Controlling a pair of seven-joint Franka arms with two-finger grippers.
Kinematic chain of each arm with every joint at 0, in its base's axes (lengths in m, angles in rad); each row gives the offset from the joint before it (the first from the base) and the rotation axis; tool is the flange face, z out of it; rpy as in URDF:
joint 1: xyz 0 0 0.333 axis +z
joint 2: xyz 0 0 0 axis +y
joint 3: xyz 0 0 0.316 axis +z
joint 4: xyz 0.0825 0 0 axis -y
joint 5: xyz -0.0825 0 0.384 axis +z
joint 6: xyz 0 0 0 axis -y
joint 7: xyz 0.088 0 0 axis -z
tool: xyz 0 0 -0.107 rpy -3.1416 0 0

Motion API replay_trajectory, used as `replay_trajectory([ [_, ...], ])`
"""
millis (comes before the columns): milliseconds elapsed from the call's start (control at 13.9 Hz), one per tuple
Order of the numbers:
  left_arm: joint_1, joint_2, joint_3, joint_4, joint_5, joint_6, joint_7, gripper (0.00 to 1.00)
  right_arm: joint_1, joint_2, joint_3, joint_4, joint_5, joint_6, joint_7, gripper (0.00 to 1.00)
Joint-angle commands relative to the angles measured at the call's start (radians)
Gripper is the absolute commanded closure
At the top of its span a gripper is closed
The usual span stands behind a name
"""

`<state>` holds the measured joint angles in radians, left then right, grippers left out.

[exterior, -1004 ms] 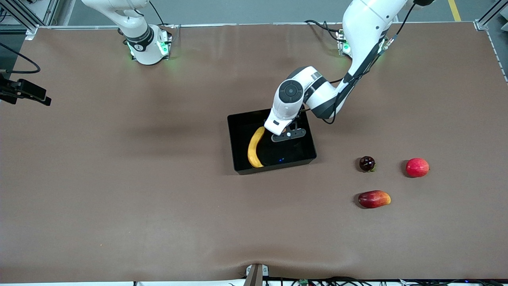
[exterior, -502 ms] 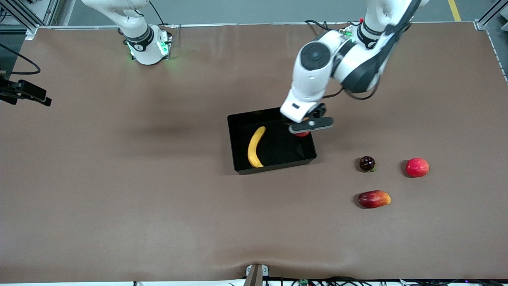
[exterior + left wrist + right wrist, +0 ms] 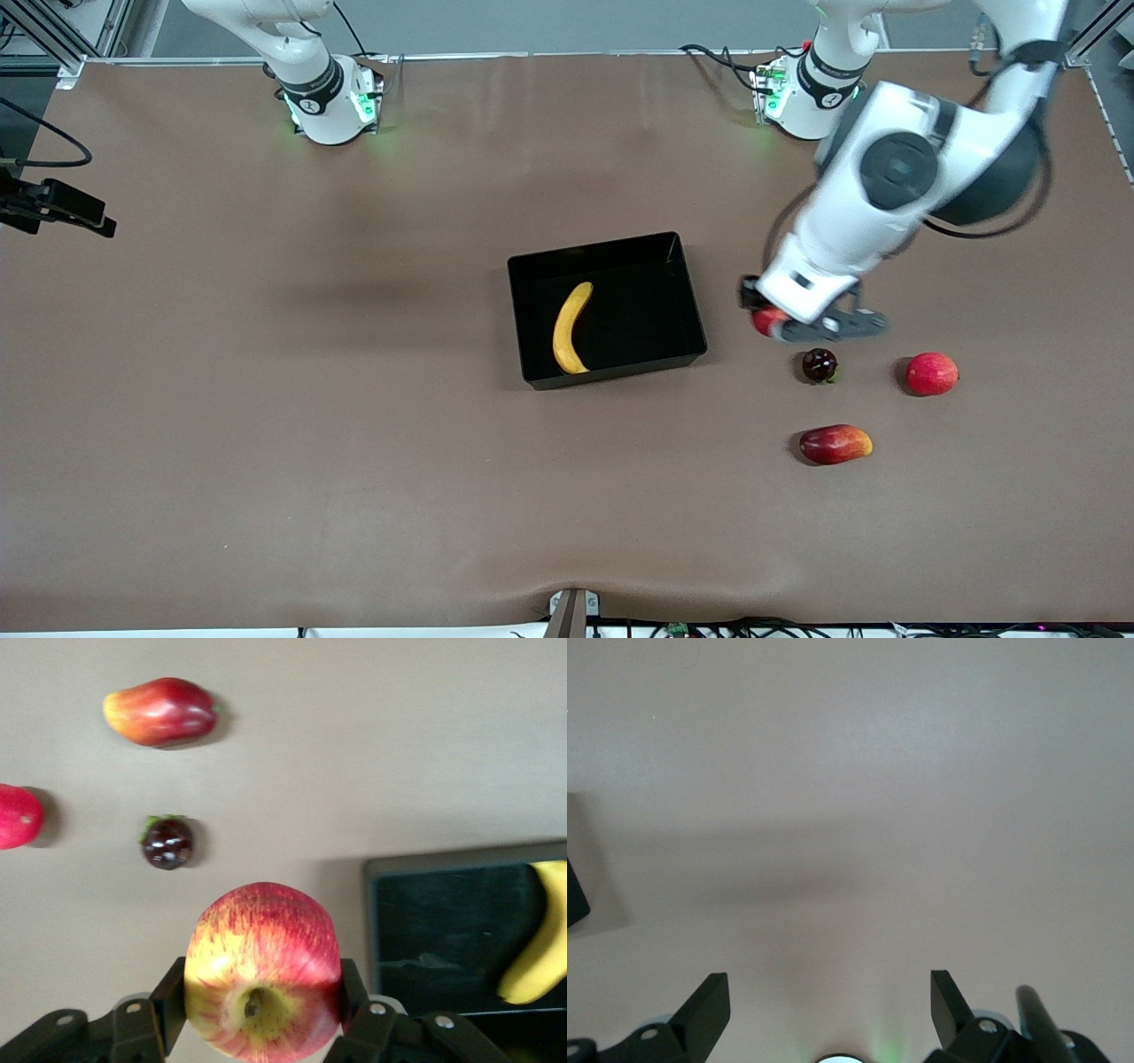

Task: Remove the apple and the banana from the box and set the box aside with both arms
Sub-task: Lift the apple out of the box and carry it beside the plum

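The black box (image 3: pixel 518 328) sits mid-table with the yellow banana (image 3: pixel 571 326) lying in it. My left gripper (image 3: pixel 776 326) is shut on the red apple with yellow patches (image 3: pixel 764 319) and holds it up over the bare table, beside the box toward the left arm's end. In the left wrist view the apple (image 3: pixel 261 948) sits between the gripper's (image 3: pixel 262 1005) black fingers, with the box (image 3: pixel 443 939) and banana (image 3: pixel 536 948) off to one side. My right gripper (image 3: pixel 830 992) is open and empty over bare table; the front view shows it at the left edge.
Three other fruits lie toward the left arm's end: a small dark fruit (image 3: pixel 819 364), a plain red round fruit (image 3: pixel 931 373) and a red-orange mango-like fruit (image 3: pixel 834 443). All three show in the left wrist view (image 3: pixel 166 842). Brown mat covers the table.
My left gripper has risen out of the box with the apple and swung toward the left arm's end, now over the table near the dark fruit. The banana stayed in the box.
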<state>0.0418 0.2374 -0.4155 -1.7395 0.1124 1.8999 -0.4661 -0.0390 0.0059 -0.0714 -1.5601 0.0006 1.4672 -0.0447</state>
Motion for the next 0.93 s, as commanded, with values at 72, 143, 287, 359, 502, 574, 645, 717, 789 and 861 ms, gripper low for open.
replay_trajectory([
  [72,0.149,0.02,-0.009,-0.041,-0.003,0.023,0.169,1.0,-0.013,0.0,0.01,0.005,-0.001,-0.01,-0.006,0.0],
  [143,0.196,0.034,-0.011,-0.057,-0.003,0.054,0.213,1.0,-0.013,0.0,0.01,0.005,-0.001,-0.008,-0.006,0.0],
  [287,0.256,0.072,-0.009,-0.068,-0.003,0.109,0.297,1.0,-0.015,0.0,0.01,0.005,-0.001,-0.008,-0.006,0.0],
  [359,0.273,0.097,-0.008,-0.069,0.001,0.14,0.332,1.0,-0.016,0.0,0.01,0.005,-0.001,-0.008,-0.006,0.0],
  [502,0.312,0.161,-0.006,-0.061,0.099,0.209,0.417,1.0,-0.018,0.0,0.01,0.005,-0.001,-0.01,-0.006,0.0],
  [574,0.329,0.207,-0.006,-0.054,0.139,0.249,0.428,1.0,-0.018,0.002,0.01,0.005,-0.001,-0.01,-0.006,0.0],
  [645,0.336,0.259,-0.006,-0.036,0.168,0.292,0.429,1.0,-0.021,0.002,0.01,0.005,-0.001,-0.008,-0.006,0.0],
  [717,0.336,0.31,-0.005,-0.006,0.211,0.307,0.429,1.0,-0.021,0.002,0.01,0.006,-0.001,-0.008,-0.006,0.0],
  [789,0.336,0.35,-0.006,0.024,0.254,0.309,0.429,1.0,-0.021,0.002,0.01,0.006,-0.001,-0.01,-0.006,0.0],
  [861,0.336,0.376,-0.006,0.034,0.279,0.311,0.429,1.0,-0.021,0.002,0.01,0.006,-0.001,-0.008,-0.006,0.0],
])
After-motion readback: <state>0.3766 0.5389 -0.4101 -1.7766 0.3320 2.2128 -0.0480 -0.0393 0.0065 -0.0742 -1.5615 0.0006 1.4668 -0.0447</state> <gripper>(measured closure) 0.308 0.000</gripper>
